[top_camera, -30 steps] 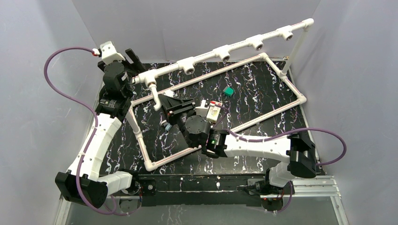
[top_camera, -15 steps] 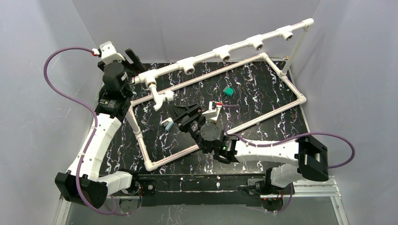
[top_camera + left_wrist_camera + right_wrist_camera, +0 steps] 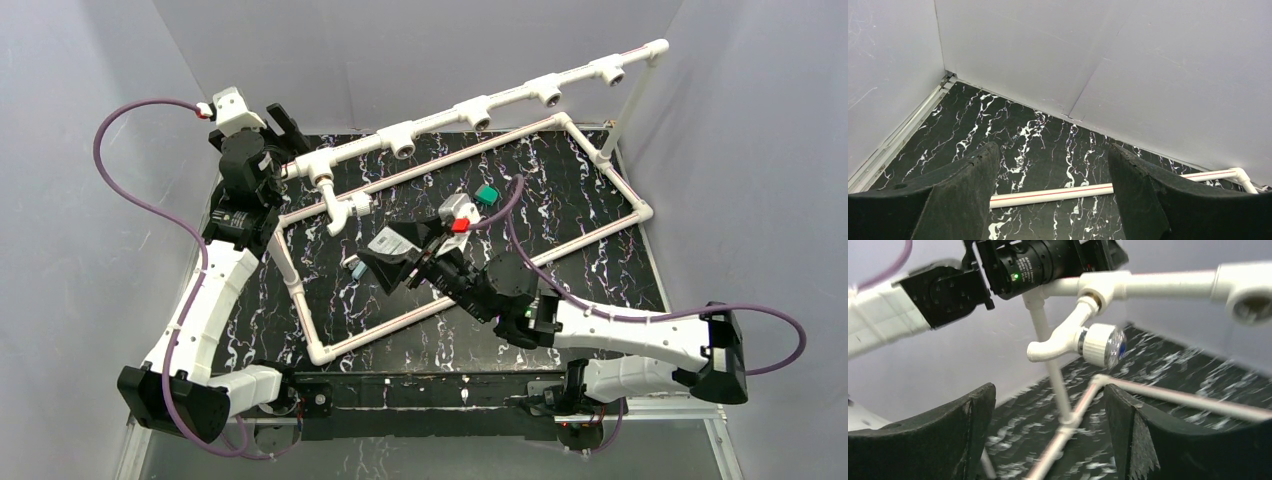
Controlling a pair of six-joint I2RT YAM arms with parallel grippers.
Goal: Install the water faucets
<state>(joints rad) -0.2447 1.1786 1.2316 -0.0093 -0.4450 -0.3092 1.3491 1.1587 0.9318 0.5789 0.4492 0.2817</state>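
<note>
1. One faucet (image 3: 1060,342) hangs from the leftmost tee socket (image 3: 1098,287) of the pipe rail (image 3: 440,122), spout down and its round knob (image 3: 1104,345) with the blue centre facing the right wrist camera
2. The right gripper (image 3: 1048,390) is released: its jaws stand wide apart with nothing between them, just below and clear of the faucet
3. The left gripper (image 3: 1052,150) is also spread and empty, up by the left end of the rail
4. The other sockets along the rail look bare, so the task seems only partly done
5. A small pale blue and white piece (image 3: 355,270) lies on the table (image 3: 560,200) beside the right gripper; it is too small to tell whether it is another faucet
6. A faucet looks light, stiff and smooth, so likely slippery in hard jaws
7. The knob probably turns, so the bent body near the inlet seems the better hold
8. The rail stands on thin uprights and may flex if a faucet is pushed in hard
</note>
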